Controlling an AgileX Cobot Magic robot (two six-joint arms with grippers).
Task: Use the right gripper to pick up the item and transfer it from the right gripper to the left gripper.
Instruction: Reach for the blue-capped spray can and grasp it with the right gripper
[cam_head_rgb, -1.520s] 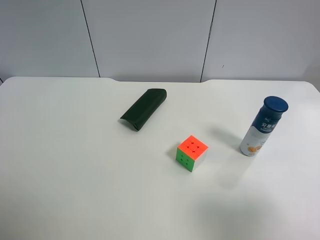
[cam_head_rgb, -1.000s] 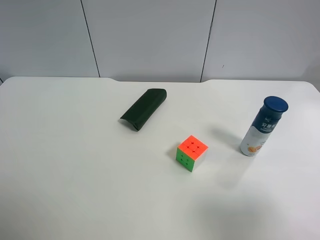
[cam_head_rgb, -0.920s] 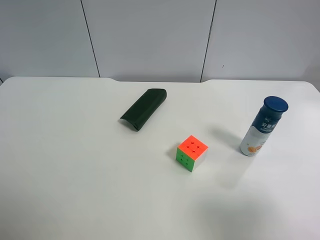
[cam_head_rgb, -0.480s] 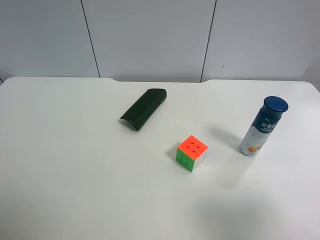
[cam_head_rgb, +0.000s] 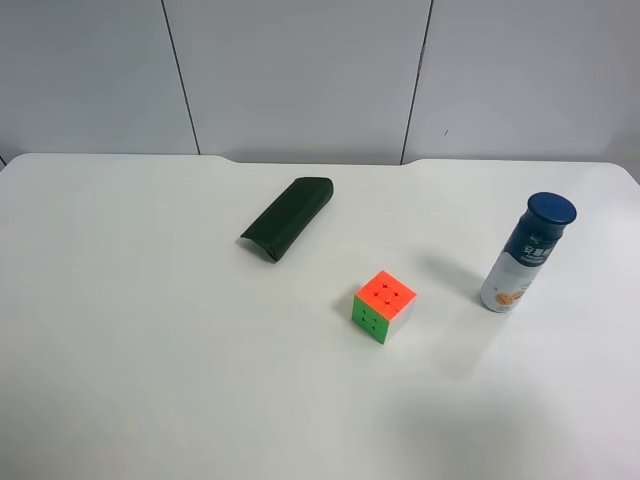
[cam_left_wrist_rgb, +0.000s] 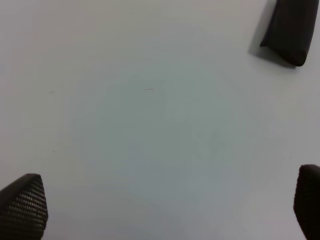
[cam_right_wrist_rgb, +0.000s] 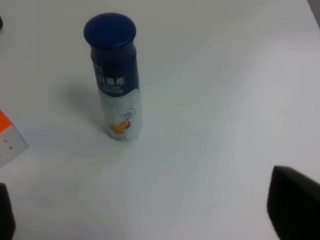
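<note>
The item, a small white bottle (cam_head_rgb: 526, 254) with a blue label, an orange picture and a dark blue cap, stands upright at the right of the white table (cam_head_rgb: 150, 350). In the right wrist view the bottle (cam_right_wrist_rgb: 116, 80) stands ahead of my right gripper (cam_right_wrist_rgb: 150, 212), which is open and empty, with one fingertip (cam_right_wrist_rgb: 292, 207) at each lower corner. My left gripper (cam_left_wrist_rgb: 165, 205) is open and empty over bare table, its fingertips (cam_left_wrist_rgb: 22, 206) far apart. Neither arm shows in the exterior high view.
An orange-green puzzle cube (cam_head_rgb: 383, 305) sits left of the bottle, and its corner (cam_right_wrist_rgb: 9, 137) shows in the right wrist view. A dark green flat pouch (cam_head_rgb: 287, 216) lies further back, and its end (cam_left_wrist_rgb: 292, 30) shows in the left wrist view.
</note>
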